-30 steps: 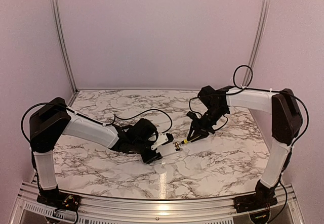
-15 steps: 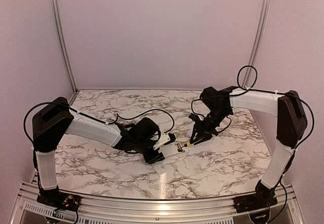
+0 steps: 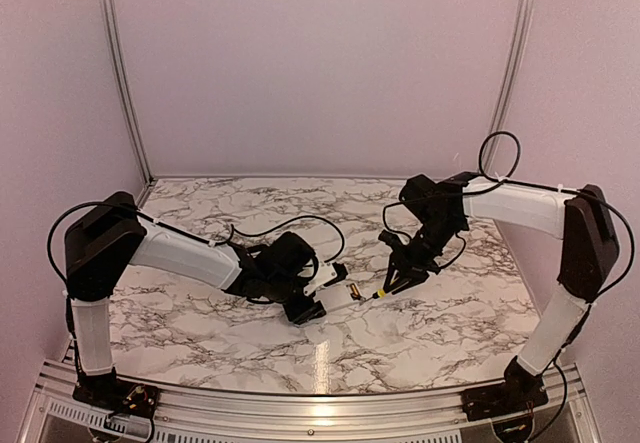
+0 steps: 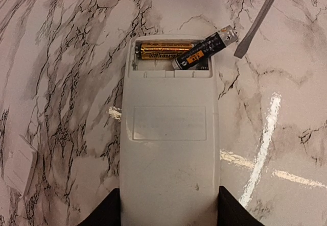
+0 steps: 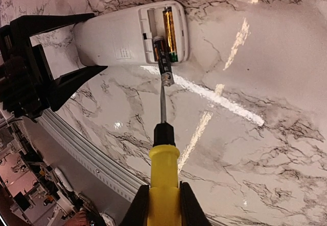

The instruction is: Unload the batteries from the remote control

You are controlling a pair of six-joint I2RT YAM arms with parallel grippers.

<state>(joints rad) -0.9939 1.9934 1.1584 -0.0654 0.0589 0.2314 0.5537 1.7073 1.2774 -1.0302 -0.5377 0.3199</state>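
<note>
The white remote control lies back up on the marble, and my left gripper is shut on its near end. Its open recess holds the gold battery lying flat. The dark battery is tilted, with its pale end sticking out over the remote's right edge. My right gripper is shut on the yellow-handled screwdriver. The screwdriver's metal tip sits just beside the dark battery's pale end. In the top view the remote sits between both grippers.
A small white flat piece lies on the marble left of the remote. The table's metal front rail runs well away from the remote. Black cables loop behind both arms.
My right gripper has drawn the screwdriver back to the right, away from the remote. The left gripper and remote have stayed almost still.
</note>
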